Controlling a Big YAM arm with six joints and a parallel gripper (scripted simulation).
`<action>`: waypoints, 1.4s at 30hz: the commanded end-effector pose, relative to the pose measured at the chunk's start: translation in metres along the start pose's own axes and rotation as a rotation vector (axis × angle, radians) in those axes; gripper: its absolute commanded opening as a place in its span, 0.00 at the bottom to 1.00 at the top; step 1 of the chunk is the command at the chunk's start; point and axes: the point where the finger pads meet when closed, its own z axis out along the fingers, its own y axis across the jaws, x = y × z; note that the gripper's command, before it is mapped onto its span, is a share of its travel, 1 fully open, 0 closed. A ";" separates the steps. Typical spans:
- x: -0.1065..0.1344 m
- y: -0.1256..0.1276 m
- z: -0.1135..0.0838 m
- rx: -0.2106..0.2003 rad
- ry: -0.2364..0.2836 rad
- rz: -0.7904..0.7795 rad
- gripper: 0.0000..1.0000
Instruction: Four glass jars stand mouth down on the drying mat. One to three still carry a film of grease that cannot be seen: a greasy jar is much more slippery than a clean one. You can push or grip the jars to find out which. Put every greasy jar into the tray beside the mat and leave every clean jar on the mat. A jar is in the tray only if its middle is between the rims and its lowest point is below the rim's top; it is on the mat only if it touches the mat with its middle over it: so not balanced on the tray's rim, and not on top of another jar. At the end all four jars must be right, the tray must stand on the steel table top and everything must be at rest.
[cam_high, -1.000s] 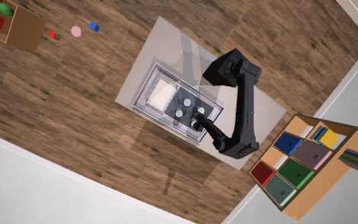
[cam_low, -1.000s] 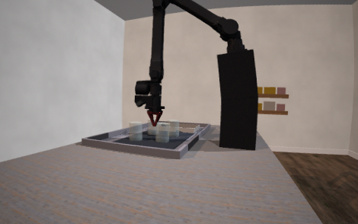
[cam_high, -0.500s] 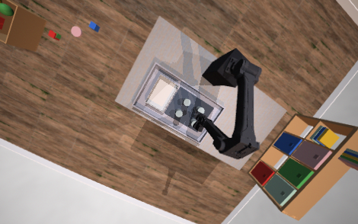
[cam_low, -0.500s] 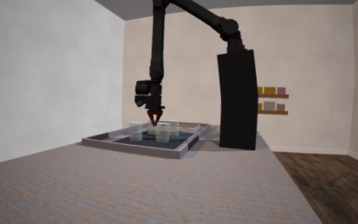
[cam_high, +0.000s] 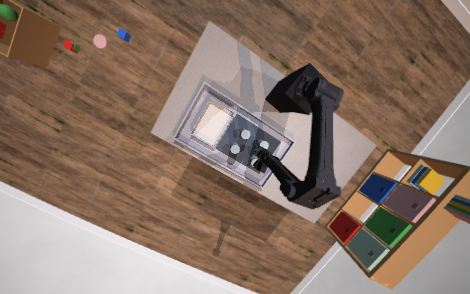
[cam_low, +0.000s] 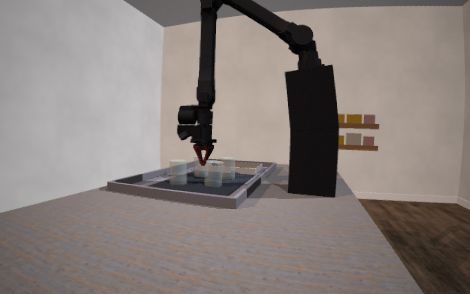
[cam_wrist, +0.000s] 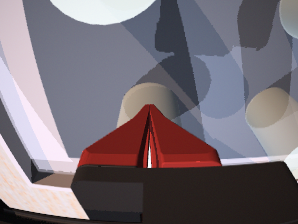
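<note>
Four pale glass jars stand mouth down on the dark mat (cam_high: 224, 142) (cam_low: 200, 189) (cam_wrist: 75, 75). In the top view one jar (cam_high: 245, 134) is at the back, one jar (cam_high: 235, 149) is nearest the tray, one jar (cam_high: 264, 145) is right of it, and one jar is partly hidden by the wrist. The bright tray (cam_high: 213, 121) beside the mat holds no jar. My gripper (cam_high: 258, 151) (cam_low: 203, 163) (cam_wrist: 149, 111) is shut and empty, pointing down among the jars near their top height. In the wrist view one jar (cam_wrist: 145, 94) shows behind the fingertips; contact cannot be told.
A raised pale frame (cam_high: 227, 169) (cam_low: 170, 194) surrounds the mat and tray. In the wrist view another jar (cam_wrist: 270, 107) is at the right and a large pale jar top (cam_wrist: 102, 9) is at the upper left. The arm's base stands on the table (cam_high: 222, 45) (cam_low: 210, 240) outside the frame.
</note>
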 end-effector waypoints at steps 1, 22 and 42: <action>0.019 0.000 0.000 0.007 0.030 0.003 0.00; 0.021 0.000 0.000 0.007 0.030 0.003 0.00; 0.024 0.000 0.000 0.007 0.030 0.003 0.00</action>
